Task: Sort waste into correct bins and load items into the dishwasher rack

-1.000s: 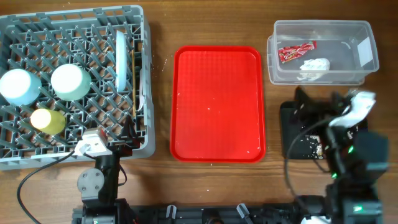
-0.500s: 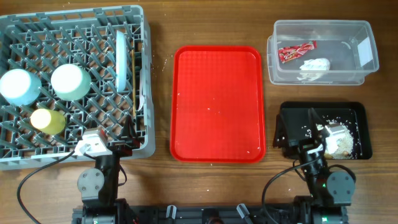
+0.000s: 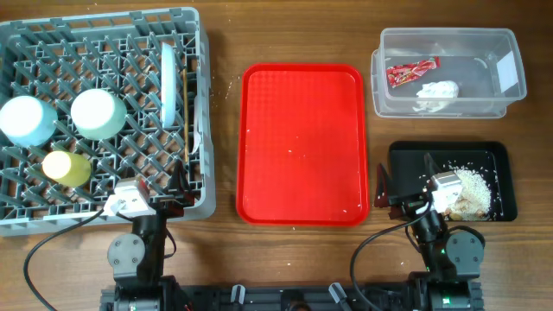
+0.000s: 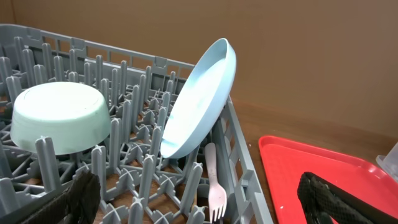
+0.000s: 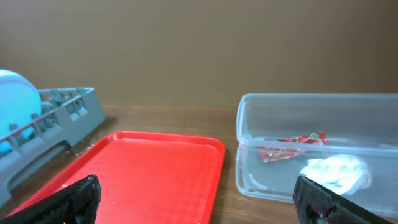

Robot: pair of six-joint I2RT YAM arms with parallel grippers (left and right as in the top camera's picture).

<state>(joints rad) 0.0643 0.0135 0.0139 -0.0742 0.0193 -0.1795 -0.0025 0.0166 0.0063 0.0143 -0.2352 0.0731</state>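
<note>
While both arms sat folded low at the near edge of the worktop [image 3: 225, 43], the grey rack [image 3: 104, 34] at far left carried two blue-green bowls [image 3: 98, 113] side by side, a yellow cup [image 3: 66, 167] nearer the arm, a blue plate [image 4: 199, 99] leaning on edge, and a thin pale fork [image 4: 214, 186] just beside it. At the rack's near right corner the left hand [image 4: 198, 183] was spread wide, pinching nothing. The red tray [image 3: 302, 142] lay mid-worktop. Farther right, the clear tub [image 3: 510, 52] held the red wrapper [image 3: 412, 71] and white scraps [image 3: 438, 93]; the black tray [image 3: 406, 160] below it held the rice heap [image 3: 473, 186]. Over that tray's near left part, the right hand [image 5: 196, 193] pointed level, fingers far apart, empty.
</note>
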